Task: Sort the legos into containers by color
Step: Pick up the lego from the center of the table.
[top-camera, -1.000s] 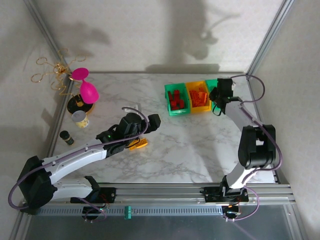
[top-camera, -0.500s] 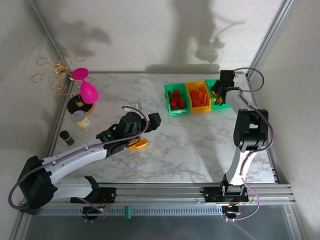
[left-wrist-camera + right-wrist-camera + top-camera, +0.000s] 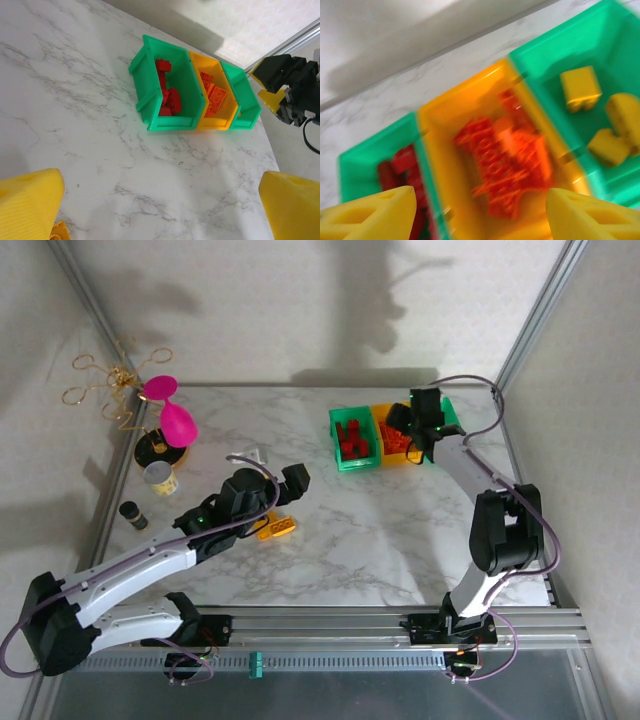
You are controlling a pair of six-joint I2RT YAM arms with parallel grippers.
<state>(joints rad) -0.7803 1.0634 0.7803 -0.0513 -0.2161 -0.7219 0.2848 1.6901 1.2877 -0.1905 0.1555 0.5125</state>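
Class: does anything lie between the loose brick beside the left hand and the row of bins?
Nothing visible does: bare marble lies between the brick and the bins; the right hand hovers above them.

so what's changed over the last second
The right tool swung left from the right-hand green plastic bin to above the yellow middle bin and opened. The left tool shifted slightly left, open. The yellow plastic brick on the table and the bins stayed put.

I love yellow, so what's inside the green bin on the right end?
Three yellow bricks lie in the right green bin. Its near end is hidden behind a finger of the right gripper, so more could be there.
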